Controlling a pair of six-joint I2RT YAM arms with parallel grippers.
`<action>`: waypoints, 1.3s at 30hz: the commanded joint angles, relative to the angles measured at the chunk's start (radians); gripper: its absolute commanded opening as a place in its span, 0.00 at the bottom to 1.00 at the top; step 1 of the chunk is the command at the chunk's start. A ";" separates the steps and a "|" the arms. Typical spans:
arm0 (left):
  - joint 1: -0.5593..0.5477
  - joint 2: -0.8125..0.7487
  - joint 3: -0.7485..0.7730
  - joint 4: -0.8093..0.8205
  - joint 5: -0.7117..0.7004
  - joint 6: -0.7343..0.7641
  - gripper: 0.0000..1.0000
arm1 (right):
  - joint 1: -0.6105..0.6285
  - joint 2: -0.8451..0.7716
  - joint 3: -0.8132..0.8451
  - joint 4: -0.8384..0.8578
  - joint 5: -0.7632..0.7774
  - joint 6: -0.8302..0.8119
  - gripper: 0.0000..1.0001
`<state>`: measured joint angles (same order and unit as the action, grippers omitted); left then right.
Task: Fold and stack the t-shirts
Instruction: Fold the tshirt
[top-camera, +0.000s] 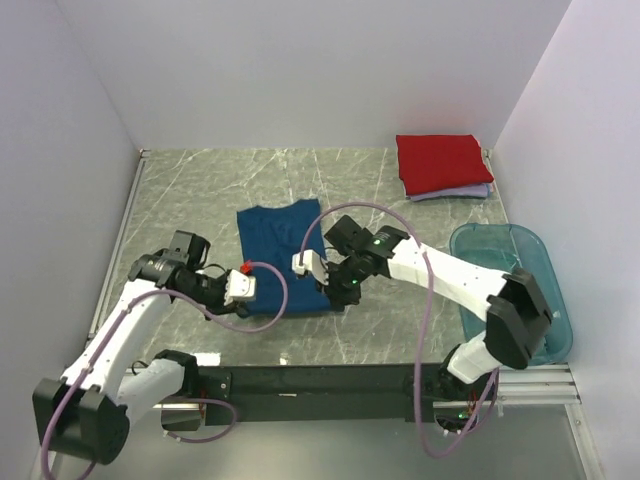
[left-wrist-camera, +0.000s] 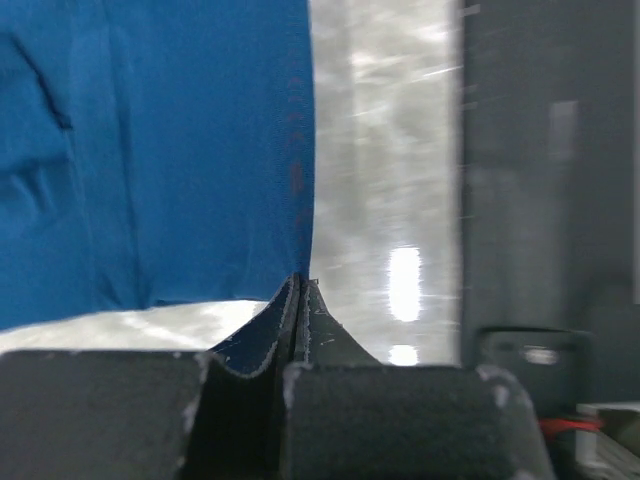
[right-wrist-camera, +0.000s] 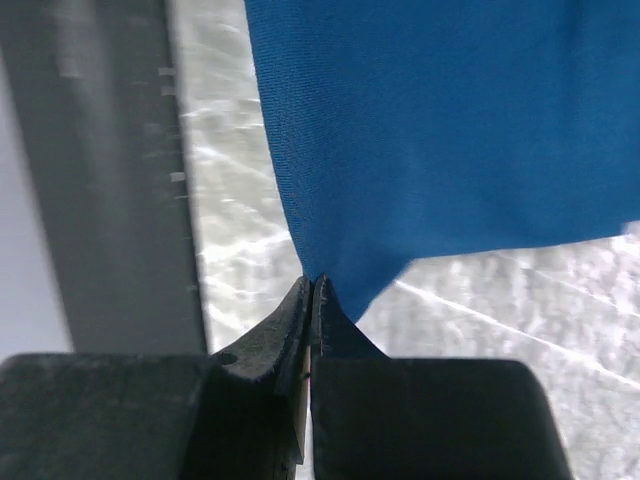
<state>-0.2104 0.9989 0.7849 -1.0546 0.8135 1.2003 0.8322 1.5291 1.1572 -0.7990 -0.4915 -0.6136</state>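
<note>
The dark blue t-shirt lies on the tabletop, its near corners clamped in the left pincer and right pincer, with the folded red t-shirt atop the lavender t-shirt far right.

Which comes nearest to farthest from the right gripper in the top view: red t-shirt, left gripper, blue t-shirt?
1. Blue t-shirt, pinched at its near-right corner.
2. Left gripper, across the shirt's near edge.
3. Red t-shirt, far-right corner.
</note>
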 joint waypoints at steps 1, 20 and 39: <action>-0.023 -0.060 0.071 -0.194 0.065 -0.031 0.00 | 0.004 -0.080 0.019 -0.118 -0.056 0.011 0.00; 0.195 0.798 0.531 0.298 -0.011 -0.409 0.01 | -0.260 0.836 1.110 -0.441 -0.056 -0.213 0.00; 0.103 0.638 0.205 0.136 -0.010 -0.331 0.01 | -0.236 0.580 0.487 -0.279 -0.200 -0.021 0.00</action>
<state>-0.1070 1.7393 1.0401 -0.8120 0.7578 0.7986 0.5819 2.2227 1.7302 -1.0485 -0.6498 -0.6613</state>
